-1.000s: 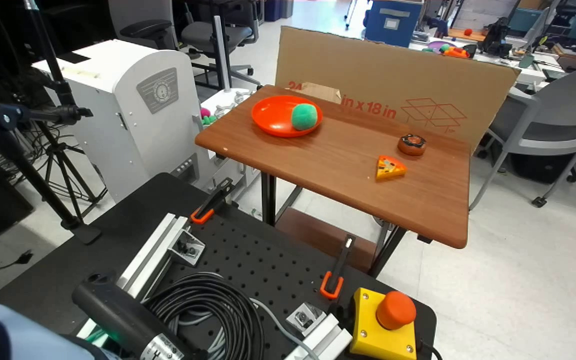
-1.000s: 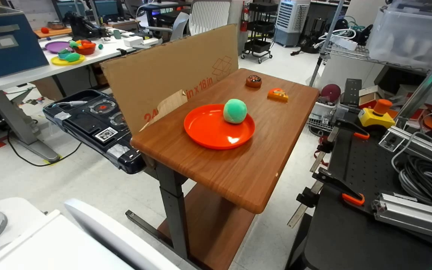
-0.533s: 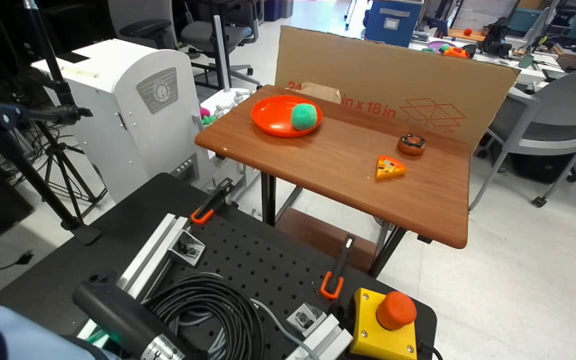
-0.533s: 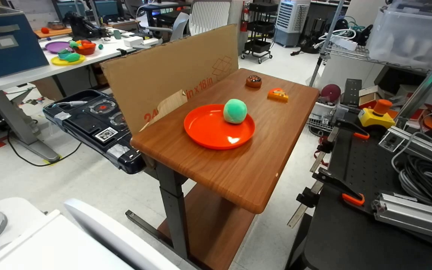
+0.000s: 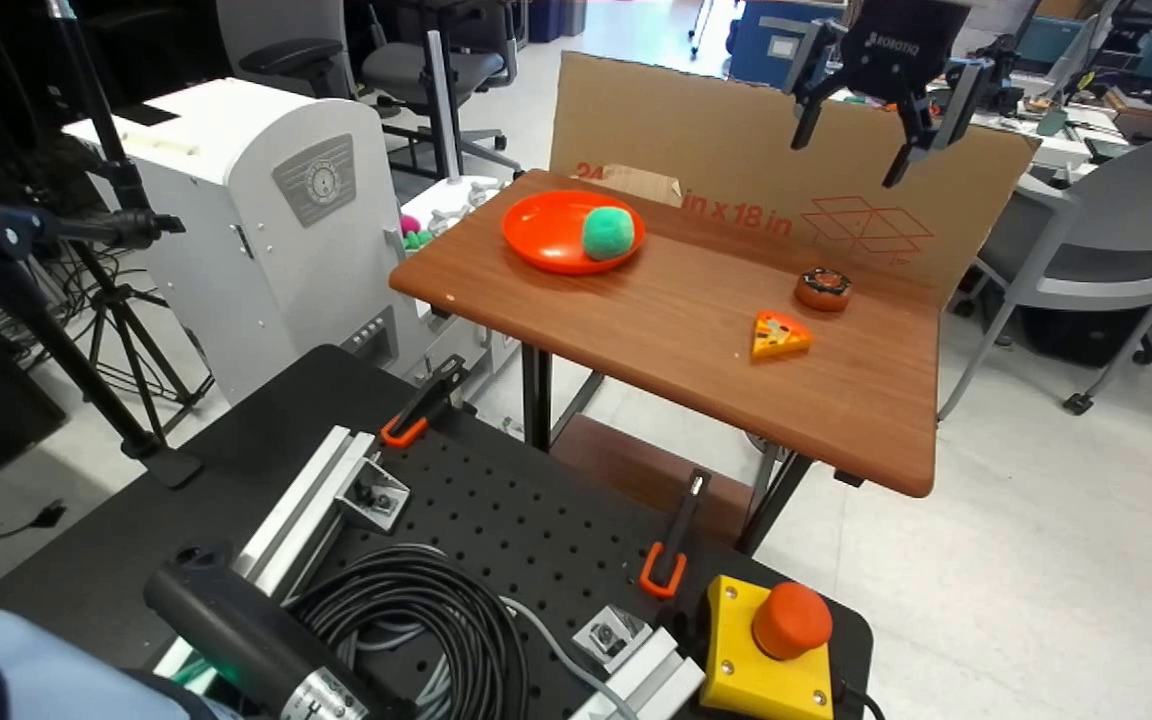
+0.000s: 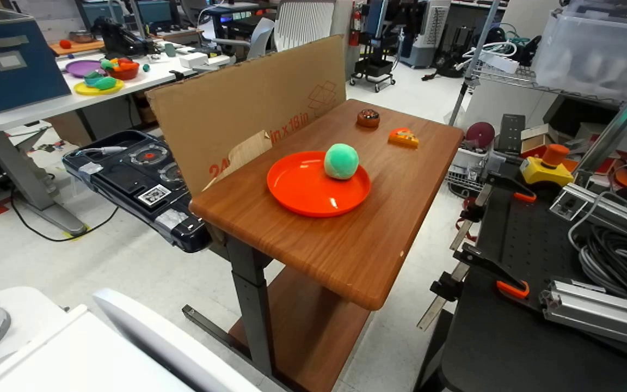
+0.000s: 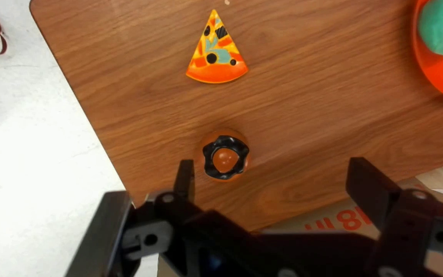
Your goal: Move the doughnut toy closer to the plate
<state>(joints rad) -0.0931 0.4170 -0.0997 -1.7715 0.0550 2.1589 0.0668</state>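
Note:
The doughnut toy [image 5: 824, 290] is a small brown ring-like toy with dark icing. It lies on the table near the cardboard, also in an exterior view [image 6: 368, 118] and the wrist view [image 7: 225, 159]. The bright orange plate [image 5: 544, 232] is at the table's opposite end, also in an exterior view [image 6: 308, 190] and cut off in the wrist view [image 7: 440, 73]. My gripper [image 5: 848, 160] is open and empty, well above the table over the doughnut's end. In the wrist view the gripper [image 7: 271, 165] has the doughnut beside its left fingertip, between the fingers' lines.
A green ball [image 5: 608, 234] sits in the plate. An orange-yellow pizza wedge [image 5: 779, 335] lies near the doughnut. A tall cardboard sheet [image 5: 736, 150] stands along one long edge of the brown table [image 5: 676, 320]. Part of the arm [image 6: 409, 16] shows at the top of an exterior view.
My open gripper has come into an exterior view from the top, above the doughnut's end of the table. Arm parts also appear at the top of the exterior views. The toys and plate have not moved.

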